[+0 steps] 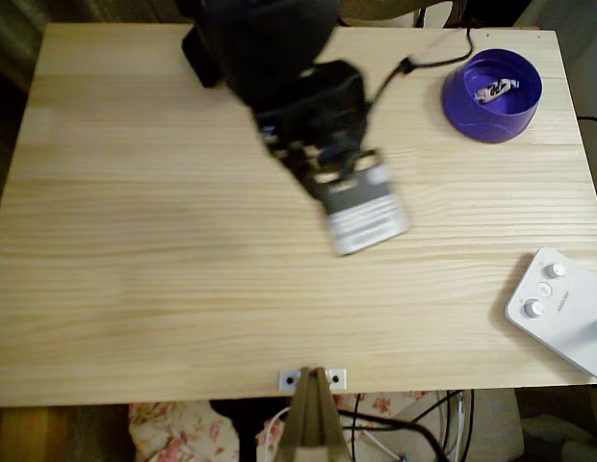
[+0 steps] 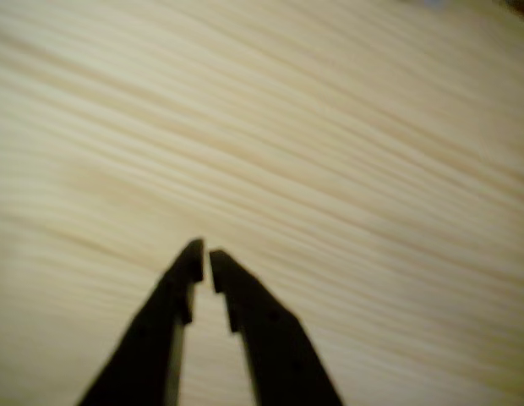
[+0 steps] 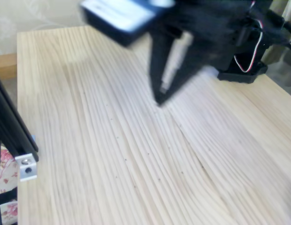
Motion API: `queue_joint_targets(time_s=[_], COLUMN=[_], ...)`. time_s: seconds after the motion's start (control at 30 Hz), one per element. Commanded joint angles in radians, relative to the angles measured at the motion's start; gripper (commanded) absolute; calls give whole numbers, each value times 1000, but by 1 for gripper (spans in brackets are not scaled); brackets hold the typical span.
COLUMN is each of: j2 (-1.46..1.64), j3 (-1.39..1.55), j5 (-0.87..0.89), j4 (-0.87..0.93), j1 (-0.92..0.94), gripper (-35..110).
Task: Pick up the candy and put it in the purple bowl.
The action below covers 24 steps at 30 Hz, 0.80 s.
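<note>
The purple bowl (image 1: 487, 123) stands at the table's back right in the overhead view. The candy (image 1: 496, 90), pinkish-white with dark markings, lies inside it. My black arm (image 1: 289, 87) reaches over the middle of the table's far half, well left of the bowl, and is blurred by motion. In the wrist view my gripper (image 2: 204, 254) is shut, its tips almost touching with nothing between them, over bare wood. In the fixed view my gripper (image 3: 159, 99) points down, just above the tabletop.
A white device with knobs (image 1: 558, 308) lies at the front right corner. A small metal bracket (image 1: 313, 378) is fixed to the front edge. The arm's base (image 3: 239, 51) and its cables sit at the table's back edge.
</note>
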Motion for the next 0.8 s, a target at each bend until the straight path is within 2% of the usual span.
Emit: queue_joint_targets(time_s=[0.0,0.27,0.77], j2=[114,241,655], j3=[38,245,615], j5=[18,9,-109], j4=[2,-72,-81], j1=[141,324,483], gripper=[-1,-1,-1])
